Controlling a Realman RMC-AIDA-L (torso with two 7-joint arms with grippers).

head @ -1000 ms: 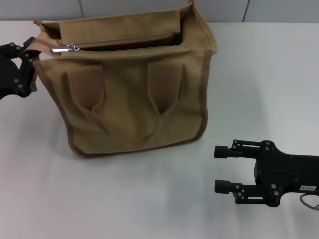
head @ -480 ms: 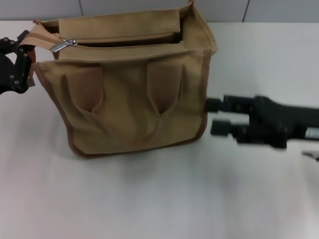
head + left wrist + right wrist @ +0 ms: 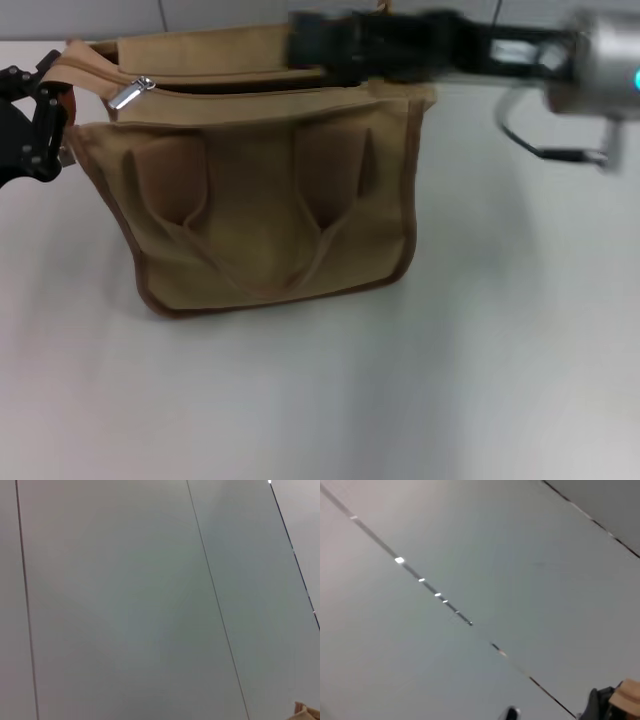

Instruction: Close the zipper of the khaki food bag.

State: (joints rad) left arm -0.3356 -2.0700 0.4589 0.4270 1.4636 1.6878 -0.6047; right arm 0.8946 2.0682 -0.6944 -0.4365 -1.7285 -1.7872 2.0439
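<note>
I see the bag [image 3: 265,190] upright on the white counter [image 3: 400,400], its top gaping under my blurred right pincer [image 3: 310,40], whose fingers I cannot tell apart. My left pincer [image 3: 50,85] pinches the bag's left top corner, with the zipper [image 3: 131,92] pull just beside it.

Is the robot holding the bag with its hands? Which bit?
The left gripper pinches the khaki food bag at its left top corner; the right gripper above it holds nothing visible.
</note>
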